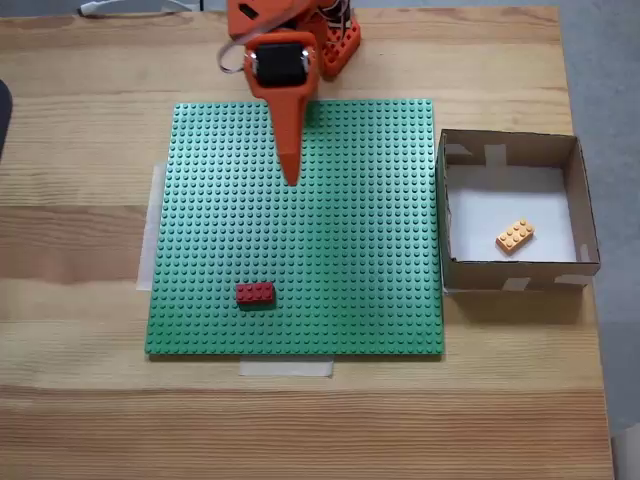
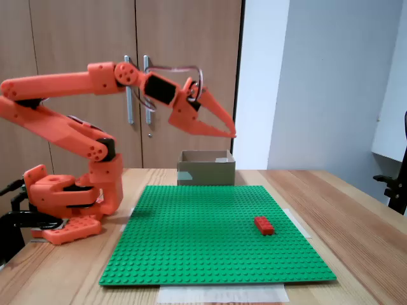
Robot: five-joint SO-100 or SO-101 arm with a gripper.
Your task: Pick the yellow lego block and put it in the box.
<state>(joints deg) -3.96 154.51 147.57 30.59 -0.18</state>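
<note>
The yellow lego block (image 1: 515, 236) lies tilted on the white floor of the box (image 1: 447, 215), toward the middle of its lower edge in a fixed view from above; the box stands just beside the right edge of the green baseplate (image 1: 360, 250); in the side-on fixed view the box (image 2: 206, 171) sits behind the baseplate (image 2: 203, 235). A red brick (image 1: 255, 293) rests on the baseplate near its lower left; the orange gripper (image 2: 231, 132) hangs high above the plate, holding nothing, its fingertips seemingly drawn together, though the gap is hard to judge.
</note>
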